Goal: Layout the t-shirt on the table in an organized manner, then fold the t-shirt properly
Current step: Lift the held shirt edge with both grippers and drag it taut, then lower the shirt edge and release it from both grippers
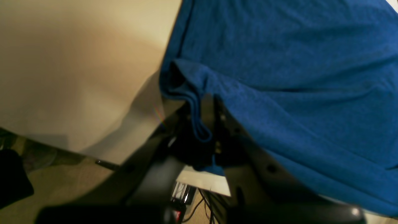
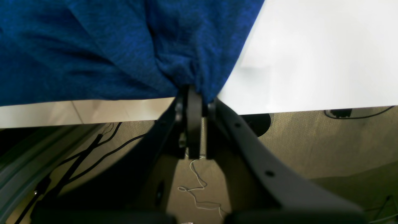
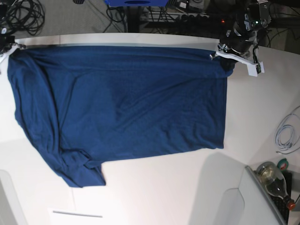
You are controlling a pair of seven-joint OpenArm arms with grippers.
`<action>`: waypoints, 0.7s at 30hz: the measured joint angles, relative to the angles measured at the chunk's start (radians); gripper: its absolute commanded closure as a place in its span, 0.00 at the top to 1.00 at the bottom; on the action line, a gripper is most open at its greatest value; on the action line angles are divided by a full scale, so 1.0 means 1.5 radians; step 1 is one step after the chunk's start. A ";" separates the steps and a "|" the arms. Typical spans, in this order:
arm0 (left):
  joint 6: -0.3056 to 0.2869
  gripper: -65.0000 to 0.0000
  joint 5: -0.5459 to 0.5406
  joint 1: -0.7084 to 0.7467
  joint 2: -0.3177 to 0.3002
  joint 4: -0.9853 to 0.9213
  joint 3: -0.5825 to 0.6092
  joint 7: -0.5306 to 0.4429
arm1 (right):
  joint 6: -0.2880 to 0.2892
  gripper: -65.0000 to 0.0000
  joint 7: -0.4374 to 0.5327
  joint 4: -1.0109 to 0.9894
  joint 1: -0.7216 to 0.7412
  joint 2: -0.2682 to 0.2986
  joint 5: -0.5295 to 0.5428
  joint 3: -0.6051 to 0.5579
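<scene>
The dark navy t-shirt (image 3: 126, 103) lies spread across the white table (image 3: 187, 187), with one sleeve bunched at the front left. My left gripper (image 3: 224, 50) is at the shirt's far right corner. In the left wrist view the left gripper (image 1: 206, 105) is shut on a folded edge of the shirt (image 1: 279, 62), near the table (image 1: 62, 77) edge. My right gripper (image 3: 8, 47) is at the far left corner. In the right wrist view the right gripper (image 2: 194, 90) is shut on gathered shirt cloth (image 2: 93, 46), just past the table (image 2: 311, 62) edge.
A glass bottle (image 3: 274, 178), a tape roll (image 3: 282, 164) and a coiled white cable (image 3: 286, 133) lie at the right edge. A grey panel (image 3: 251, 201) stands at the front right. Cables (image 3: 23, 11) hang behind the table.
</scene>
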 measured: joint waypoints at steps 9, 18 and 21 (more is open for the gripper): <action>0.001 0.00 0.000 0.033 0.000 0.003 -0.001 -0.005 | 0.000 0.00 0.002 0.000 -0.009 0.000 0.000 0.000; 0.001 0.00 0.000 0.040 0.000 -0.024 -0.001 -0.002 | 0.000 0.14 -0.001 0.000 -0.012 -0.010 -0.001 0.000; 0.001 0.00 0.000 0.040 0.000 -0.025 -0.001 -0.001 | 0.000 0.39 -0.003 0.000 -0.012 -0.013 -0.001 0.000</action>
